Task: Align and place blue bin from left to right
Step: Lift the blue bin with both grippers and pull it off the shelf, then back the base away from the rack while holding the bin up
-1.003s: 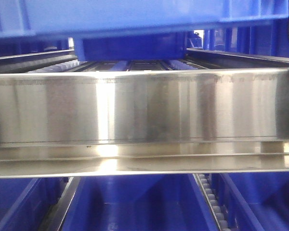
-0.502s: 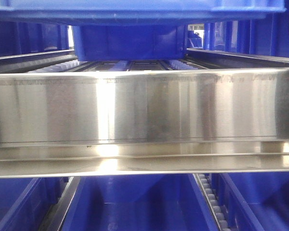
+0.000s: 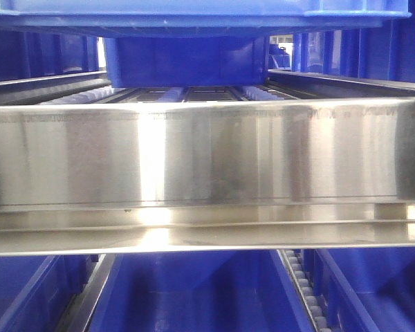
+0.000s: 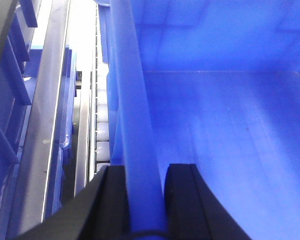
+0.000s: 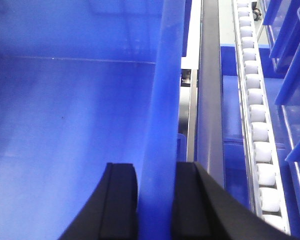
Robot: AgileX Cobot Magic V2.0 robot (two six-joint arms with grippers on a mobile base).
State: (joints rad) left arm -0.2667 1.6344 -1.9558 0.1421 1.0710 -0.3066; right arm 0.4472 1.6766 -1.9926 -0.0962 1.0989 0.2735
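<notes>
- The left claw (image 4: 145, 172) is clenched on the left wall of the blue bin (image 4: 230, 125), with one finger outside the rim and one inside.
- Just left of that wall, a row of white rollers (image 4: 102, 125) runs alongside a steel rail (image 4: 45, 125).
- In the front view the blue bin (image 3: 194, 17) spans the top edge, above the rack's wide steel beam (image 3: 207, 159).
- The right claw (image 5: 155, 172) grips the bin's right wall in the same straddling way.
- A roller track (image 5: 257, 130) lies to the right of it, apart from the bin.

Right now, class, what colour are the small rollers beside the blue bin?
White. The rollers beside the blue bin show best in the right wrist view.
</notes>
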